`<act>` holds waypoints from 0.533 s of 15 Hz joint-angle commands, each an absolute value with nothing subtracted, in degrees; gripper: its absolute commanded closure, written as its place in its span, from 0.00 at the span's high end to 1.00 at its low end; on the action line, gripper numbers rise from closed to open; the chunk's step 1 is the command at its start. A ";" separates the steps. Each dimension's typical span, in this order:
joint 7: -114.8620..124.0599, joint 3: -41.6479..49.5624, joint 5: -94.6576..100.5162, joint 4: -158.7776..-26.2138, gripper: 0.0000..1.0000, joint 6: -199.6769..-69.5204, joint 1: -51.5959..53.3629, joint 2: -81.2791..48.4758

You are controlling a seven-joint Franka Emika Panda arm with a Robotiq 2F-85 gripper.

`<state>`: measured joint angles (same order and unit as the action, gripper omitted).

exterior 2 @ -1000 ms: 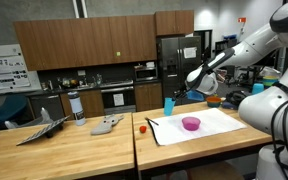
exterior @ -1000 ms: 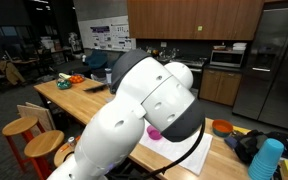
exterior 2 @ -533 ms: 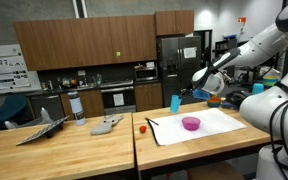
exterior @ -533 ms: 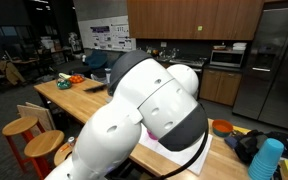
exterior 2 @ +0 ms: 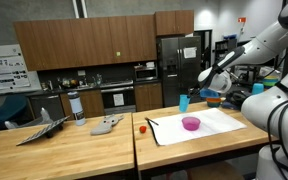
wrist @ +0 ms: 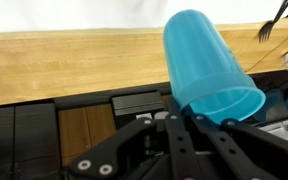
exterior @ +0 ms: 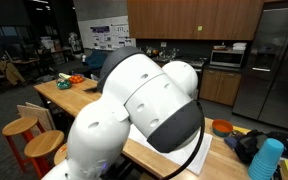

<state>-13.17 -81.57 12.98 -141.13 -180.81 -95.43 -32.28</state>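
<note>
My gripper (wrist: 184, 112) is shut on the rim of a light blue plastic cup (wrist: 209, 62), which tilts away from the fingers over the wooden counter (wrist: 64, 65). In an exterior view the blue cup (exterior 2: 184, 102) hangs in the air in the gripper (exterior 2: 193, 96), behind the far edge of a white mat (exterior 2: 216, 122). A magenta bowl (exterior 2: 191, 123) sits on that mat, in front of and below the cup. In an exterior view the arm's white body (exterior: 134, 110) fills the frame and hides the gripper, cup and bowl.
A small red object (exterior 2: 141, 127) and a dark utensil (exterior 2: 150, 122) lie at the mat's left edge. A grey bottle (exterior 2: 77, 107) and flat grey items (exterior 2: 106, 125) sit further left. An orange bowl (exterior: 221, 127), black bag (exterior: 246, 146) and blue cup stack (exterior: 267, 160) stand beside the arm.
The gripper has carried the blue cup steadily to the right along the back of the counter. The arm's body has swung and now hides the magenta bowl in one exterior view.
</note>
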 commanded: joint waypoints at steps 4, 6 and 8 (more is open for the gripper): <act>-9.78 -82.37 11.69 -142.85 0.01 -180.15 -99.13 -24.32; -9.56 -82.13 11.40 -143.01 0.01 -179.84 -99.41 -23.34; -9.44 -82.10 11.18 -143.26 0.01 -179.50 -99.73 -22.98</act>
